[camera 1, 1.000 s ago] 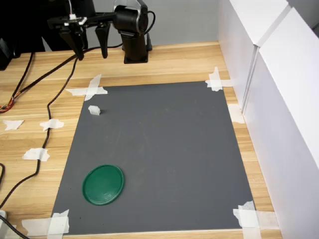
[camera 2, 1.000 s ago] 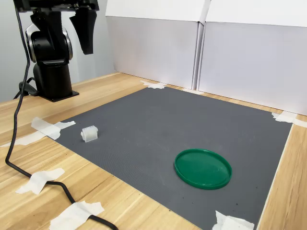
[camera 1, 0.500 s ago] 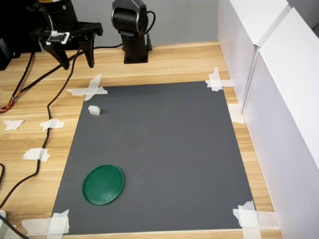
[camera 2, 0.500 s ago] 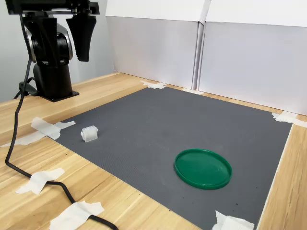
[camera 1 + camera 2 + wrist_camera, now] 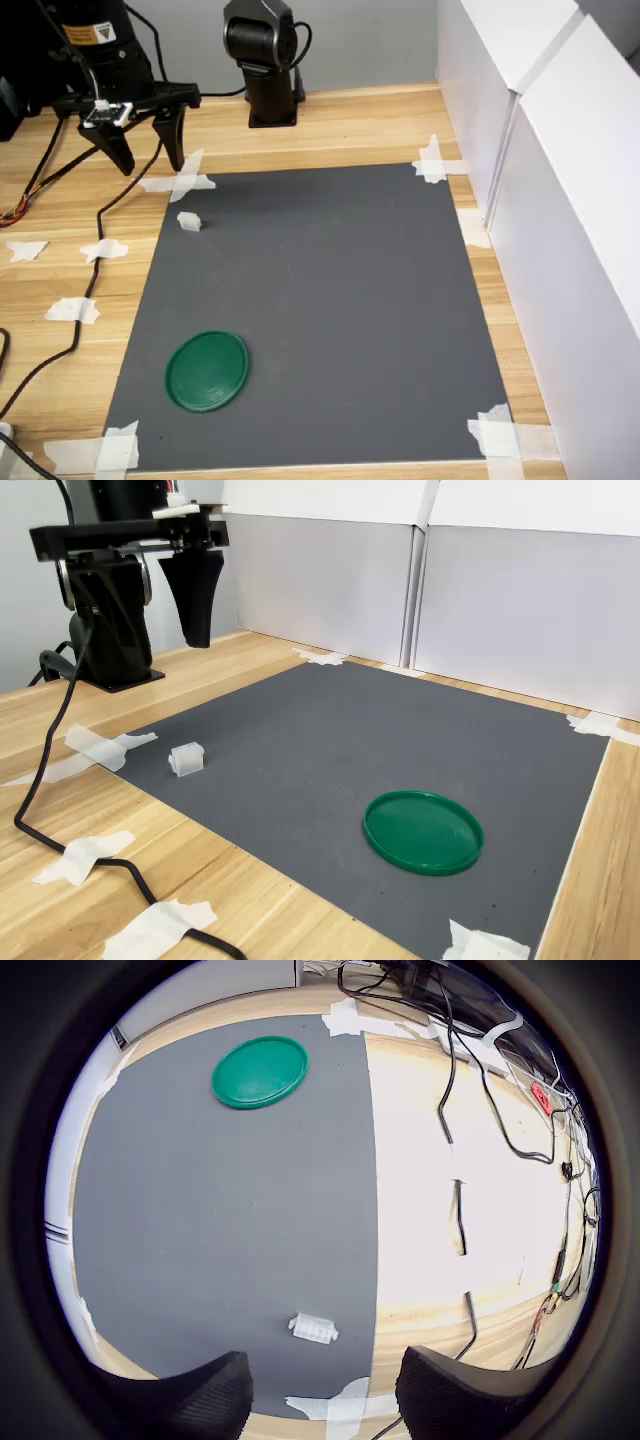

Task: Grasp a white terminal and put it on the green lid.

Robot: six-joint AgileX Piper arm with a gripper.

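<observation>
The white terminal (image 5: 188, 221) is a tiny whitish block lying near the far left corner of the grey mat (image 5: 330, 290) in the first exterior view; it also shows as terminal (image 5: 186, 758) and terminal (image 5: 314, 1328). The green lid (image 5: 207, 370) lies flat on the mat's near left part, well away from the terminal, and appears as lid (image 5: 423, 831) and lid (image 5: 260, 1071). My gripper (image 5: 150, 163) hangs open and holds nothing, above the wooden table just beyond the mat's far left corner. In the wrist view the gripper (image 5: 325, 1405) has the terminal a short way ahead of its fingertips. One dark finger (image 5: 197, 605) shows in the second exterior view.
White tape pieces (image 5: 180, 180) hold the mat's corners, and more lie on the wood at the first exterior view's left. A black cable (image 5: 95, 250) runs along the mat's left side. The arm's base (image 5: 268, 70) stands at the back. White panels (image 5: 560, 200) wall the right side.
The gripper has come down and shifted toward the first exterior view's left, now lower and nearer the terminal. It stays open. Terminal and lid have not moved.
</observation>
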